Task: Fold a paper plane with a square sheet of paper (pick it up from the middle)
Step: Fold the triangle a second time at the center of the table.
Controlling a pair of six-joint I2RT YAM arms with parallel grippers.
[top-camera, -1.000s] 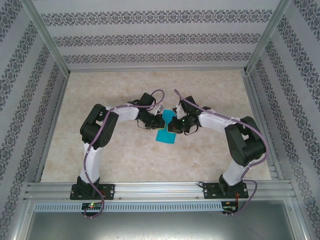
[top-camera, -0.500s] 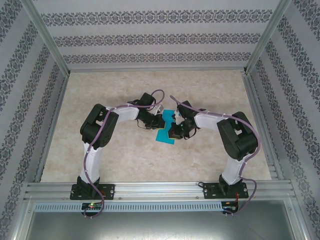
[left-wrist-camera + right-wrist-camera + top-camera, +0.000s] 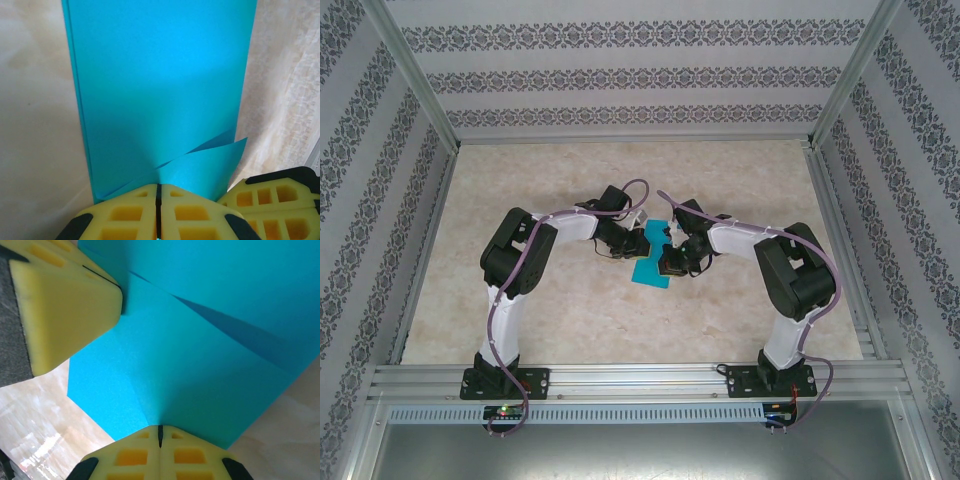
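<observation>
The square sheet of paper (image 3: pixel 650 272) lies in the middle of the table (image 3: pixel 570 320), doubled into a narrow strip with one corner flap lifted. The left gripper (image 3: pixel 158 187) meets it from 10 o'clock and the right gripper (image 3: pixel 160 429) from 3 o'clock. Each has its fingers pressed on the paper's edge, probably to pin the layers while a crease forms

Bright, even light, soft shadows; a pale sheen crosses the paper (image 3: pixel 165 80) close up

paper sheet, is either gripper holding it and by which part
Neither; both seem to press down on the square sheet of paper: left gripper at its folded-over flap, right gripper at an edge where a crease ends.
</observation>
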